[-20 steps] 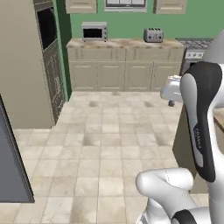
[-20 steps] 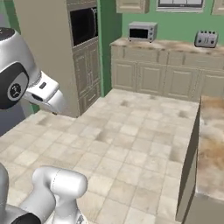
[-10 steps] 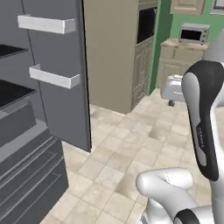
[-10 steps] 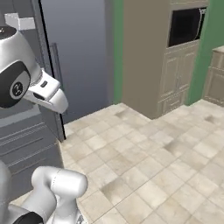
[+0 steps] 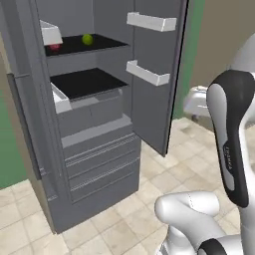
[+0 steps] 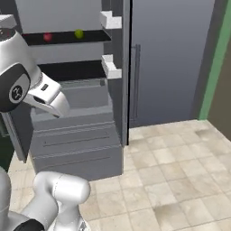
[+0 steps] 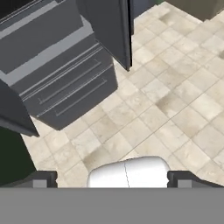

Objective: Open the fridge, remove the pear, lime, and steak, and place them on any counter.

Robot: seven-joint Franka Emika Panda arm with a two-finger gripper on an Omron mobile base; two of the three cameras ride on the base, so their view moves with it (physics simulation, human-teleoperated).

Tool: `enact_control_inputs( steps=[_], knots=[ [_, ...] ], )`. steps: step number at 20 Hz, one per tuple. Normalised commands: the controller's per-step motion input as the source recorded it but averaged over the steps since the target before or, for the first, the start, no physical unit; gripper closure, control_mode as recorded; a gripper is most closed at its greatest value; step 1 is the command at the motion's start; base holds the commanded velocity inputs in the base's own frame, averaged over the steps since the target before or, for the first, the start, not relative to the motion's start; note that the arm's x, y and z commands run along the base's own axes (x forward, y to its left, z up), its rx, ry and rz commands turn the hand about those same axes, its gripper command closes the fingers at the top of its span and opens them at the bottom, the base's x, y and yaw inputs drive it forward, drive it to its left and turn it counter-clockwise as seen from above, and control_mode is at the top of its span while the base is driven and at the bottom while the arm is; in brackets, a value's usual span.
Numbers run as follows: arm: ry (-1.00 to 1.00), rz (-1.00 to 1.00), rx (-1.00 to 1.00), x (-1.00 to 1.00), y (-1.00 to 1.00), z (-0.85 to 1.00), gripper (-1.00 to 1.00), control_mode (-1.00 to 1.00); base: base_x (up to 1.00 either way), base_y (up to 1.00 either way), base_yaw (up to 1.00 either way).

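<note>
Right now the fridge (image 5: 89, 149) stands open, doors swung wide, two drawers at the bottom still shut.

Left base view, going left to right:
- pear (image 5: 55, 47) at 10 o'clock on the top black shelf, partly hidden by a white door bin
- lime (image 5: 87, 39) just right of it on that shelf, apart from the pear
- open door at 12–1 o'clock, two white bins on its inner face
- arm at 3–4 o'clock, well apart from the shelves

Right base view: pear (image 6: 47, 37) and lime (image 6: 79, 33) sit at 11 o'clock on the top shelf; the closed grey panel with a bar handle fills 1–2 o'clock.

Steak: can't make it out on any visible shelf; may be hidden deeper or behind a bin.

Hand view: gripper (image 7: 113, 179) jaws spread wide, nothing between them, pointing down at floor tiles and the drawers. Counter isn't in frame.

My read: door step done, fruit retrieval not started.

Risks:
- The top shelf is high and the arm low, so the reach may clip a door bin or the shelf edge.
- Both fruits are round, so an off-centre pinch could roll them back or off the shelf.
- Steak is unlocated, so a blind reach wastes motion.
</note>
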Motion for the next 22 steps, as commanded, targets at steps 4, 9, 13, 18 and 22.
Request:
enact_control_inputs(
  steps=[4,9,13,18,22],
  knots=[
    [0.0,0.0,0.0,0.0,0.0,0.0,-1.0,1.0,0.12,-0.12,0.58],
    [0.0,0.0,0.0,0.0,0.0,0.0,-1.0,1.0,0.37,-0.17,0.34],
    [0.0,0.0,0.0,0.0,0.0,0.0,-1.0,1.0,0.5,-0.33,0.4],
    [0.0,0.0,0.0,0.0,0.0,0.0,-1.0,1.0,0.57,-0.42,0.31],
    [0.0,0.0,0.0,0.0,0.0,0.0,-1.0,1.0,0.51,-0.49,0.16]
  ],
)
